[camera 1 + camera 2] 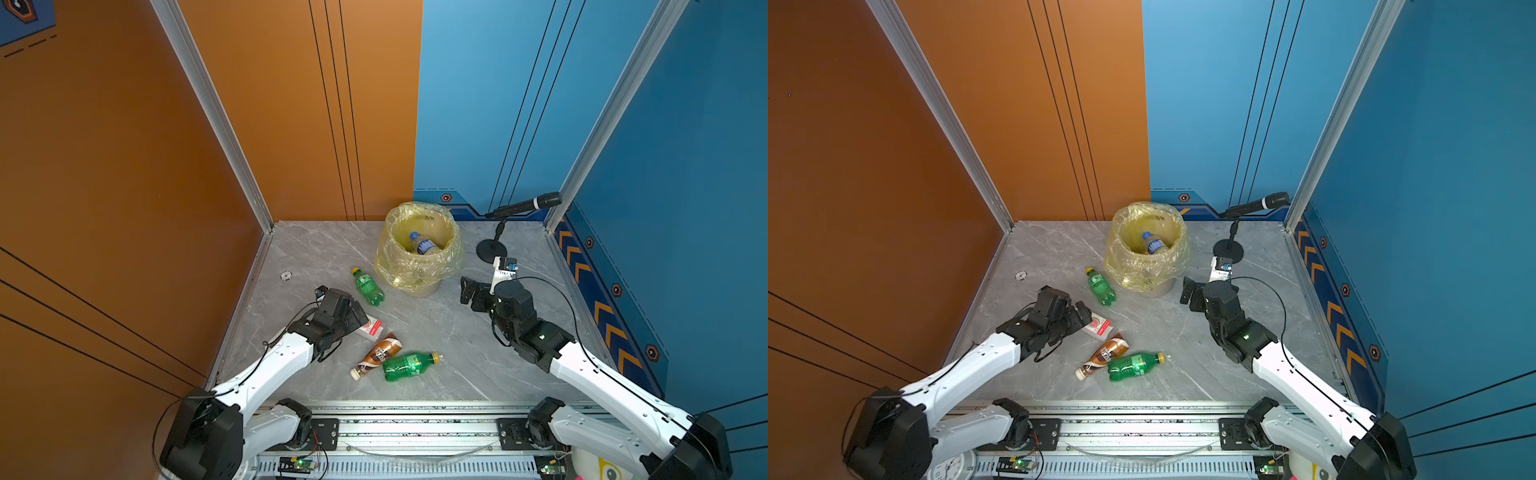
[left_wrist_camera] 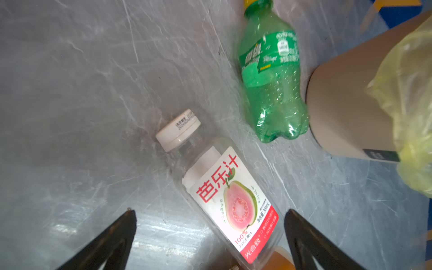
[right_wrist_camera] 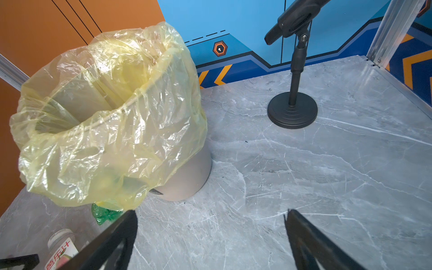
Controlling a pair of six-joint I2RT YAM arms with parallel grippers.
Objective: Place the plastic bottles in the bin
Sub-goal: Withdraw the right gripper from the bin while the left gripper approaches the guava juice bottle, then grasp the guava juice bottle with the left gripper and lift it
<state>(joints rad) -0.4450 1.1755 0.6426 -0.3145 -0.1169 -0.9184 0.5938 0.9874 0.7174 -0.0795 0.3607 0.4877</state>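
Bottles first, where are they lying?
One blue-capped bottle is inside the bin, which stands at the back of the table. Four more lie on the table: a green bottle just beside the bin's base, a squarish white-capped bottle, and nearer the front a brown-and-white bottle against a second green bottle.
And the left gripper?
Spread wide, low over the white-capped bottle, whose labelled body lies between the fingers, unclamped.
The right gripper?
Also spread wide and empty, over bare table between the bin and the microphone stand.
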